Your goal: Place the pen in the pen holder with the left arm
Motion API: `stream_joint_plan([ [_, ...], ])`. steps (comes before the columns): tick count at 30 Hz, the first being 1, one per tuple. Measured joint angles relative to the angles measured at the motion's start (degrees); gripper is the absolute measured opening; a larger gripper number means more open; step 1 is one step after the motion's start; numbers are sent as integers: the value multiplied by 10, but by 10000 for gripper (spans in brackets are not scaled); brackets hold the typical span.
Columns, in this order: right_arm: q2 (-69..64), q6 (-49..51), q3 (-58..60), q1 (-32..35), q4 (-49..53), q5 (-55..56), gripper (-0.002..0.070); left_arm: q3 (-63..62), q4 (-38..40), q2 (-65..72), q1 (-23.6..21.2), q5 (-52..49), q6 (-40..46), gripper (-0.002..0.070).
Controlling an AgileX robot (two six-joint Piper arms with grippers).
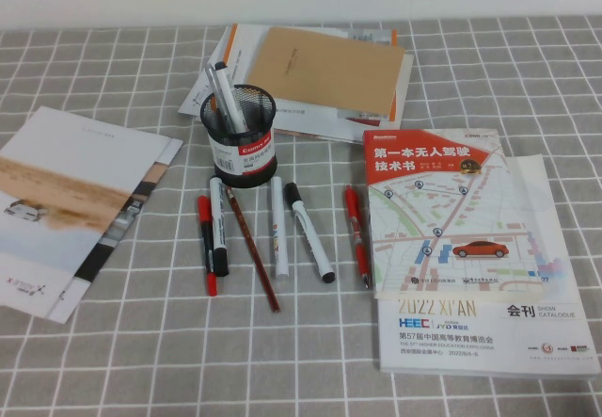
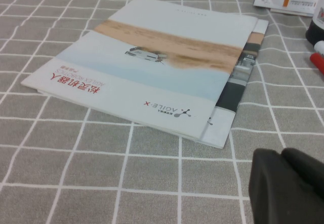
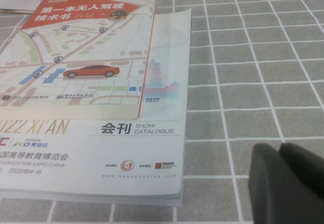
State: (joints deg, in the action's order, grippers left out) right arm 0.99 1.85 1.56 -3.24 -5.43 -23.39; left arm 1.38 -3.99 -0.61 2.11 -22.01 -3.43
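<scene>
The pen (image 1: 206, 245) is seen lying on the checked cloth (image 1: 122, 360), just left of a black-capped white marker (image 1: 218, 225) and in front of the holder (image 1: 241, 136), apart from it. The holder stands upright with two markers in it.

In the left wrist view, the left gripper (image 2: 288, 186) is seen low over the cloth beside a brochure (image 2: 152, 72). In the right wrist view, the right gripper (image 3: 288, 183) is seen near a catalogue (image 3: 101, 148). Both are closed.
</scene>
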Motion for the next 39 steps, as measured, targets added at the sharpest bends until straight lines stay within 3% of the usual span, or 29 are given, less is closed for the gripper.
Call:
stream_joint_plan([
  [14,0,0,0,0,0,0,-13,0,0,0,0,29,-3,-2],
  [17,0,0,0,0,0,0,-13,0,1,0,0,39,-43,-2],
  [24,0,0,0,0,0,0,-13,0,19,0,0,132,-253,-2],
  [35,0,0,0,0,0,0,-13,0,22,0,0,182,-266,-2],
  [39,0,0,0,0,0,0,-13,0,22,0,0,185,-316,-2],
])
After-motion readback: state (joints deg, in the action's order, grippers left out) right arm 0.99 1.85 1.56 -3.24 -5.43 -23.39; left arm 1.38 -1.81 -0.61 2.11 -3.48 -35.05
